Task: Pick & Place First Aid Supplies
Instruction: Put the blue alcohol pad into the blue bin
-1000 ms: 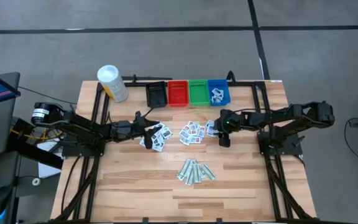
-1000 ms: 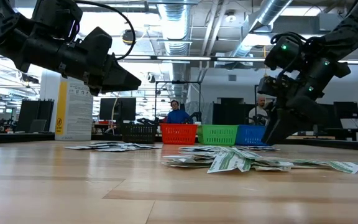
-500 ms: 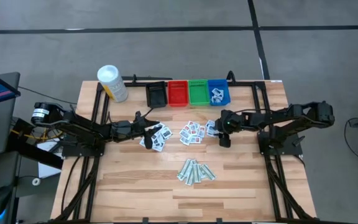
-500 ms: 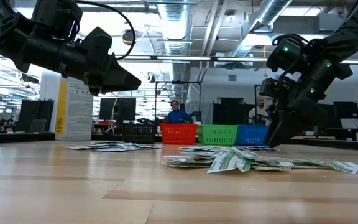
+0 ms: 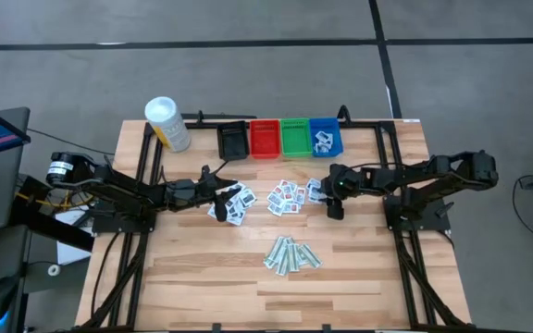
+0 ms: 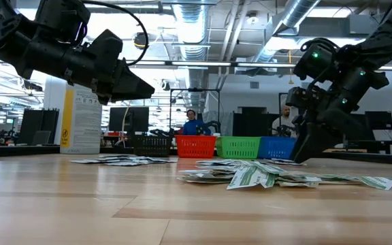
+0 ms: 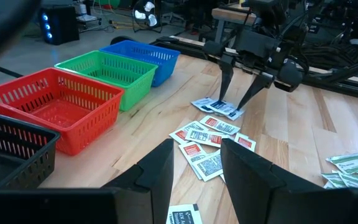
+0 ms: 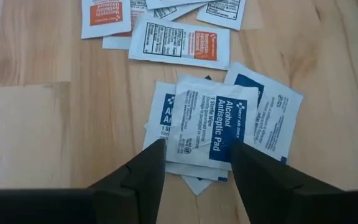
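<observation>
Small flat white packets lie on the wooden table in three loose groups: dark-print ones, red-print ones and blue-print alcohol pads. Pale-green wrapped strips lie in a heap nearer the near edge. My right gripper is open and points down over the blue-print pile, one finger on each side of the top packet. My left gripper is open and hovers well above the table, over the dark-print group. My right gripper comes at the blue-print pile from above, pointing down, with its open fingers astride the top alcohol pad. The packets lie flat on the table. I cannot tell whether the fingertips touch the paper.
Four small bins stand in a row at the far edge: black, red, green and blue, the blue one holding some packets. A white canister with a yellow label stands at the far left. People show in the room behind.
My right gripper has edged slightly toward the table's right edge, staying low over the blue-print pile. The packets have not moved.
</observation>
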`<action>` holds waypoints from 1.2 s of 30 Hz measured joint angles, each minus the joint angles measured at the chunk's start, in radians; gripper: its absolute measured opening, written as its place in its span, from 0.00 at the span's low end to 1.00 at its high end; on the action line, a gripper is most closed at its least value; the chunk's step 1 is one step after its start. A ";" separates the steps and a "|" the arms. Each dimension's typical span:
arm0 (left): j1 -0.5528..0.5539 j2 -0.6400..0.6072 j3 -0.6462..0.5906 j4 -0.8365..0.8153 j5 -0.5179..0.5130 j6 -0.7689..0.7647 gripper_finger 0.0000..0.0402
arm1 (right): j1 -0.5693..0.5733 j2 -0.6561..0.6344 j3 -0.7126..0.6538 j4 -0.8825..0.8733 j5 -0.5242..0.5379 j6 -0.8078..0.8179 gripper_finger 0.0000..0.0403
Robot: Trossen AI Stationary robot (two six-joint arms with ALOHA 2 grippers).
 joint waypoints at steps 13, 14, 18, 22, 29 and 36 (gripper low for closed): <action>0.000 0.000 0.000 0.000 0.000 0.000 0.33 | 0.001 0.000 0.000 -0.007 0.000 -0.001 0.26; 0.000 0.000 0.000 0.000 0.000 0.000 0.33 | 0.001 0.000 0.000 -0.010 0.000 -0.001 0.25; 0.000 0.000 0.000 0.000 0.000 0.000 0.33 | 0.001 0.000 0.001 -0.019 0.000 -0.001 0.20; 0.000 0.000 0.000 0.000 0.000 0.000 0.33 | 0.001 0.000 0.001 -0.025 -0.002 -0.002 0.16; 0.000 0.000 0.000 0.000 0.000 0.000 0.33 | 0.001 0.000 0.001 -0.027 -0.025 -0.042 0.06; 0.000 0.000 0.000 0.000 0.000 0.000 0.33 | 0.001 -0.002 0.039 -0.067 -0.024 -0.071 0.01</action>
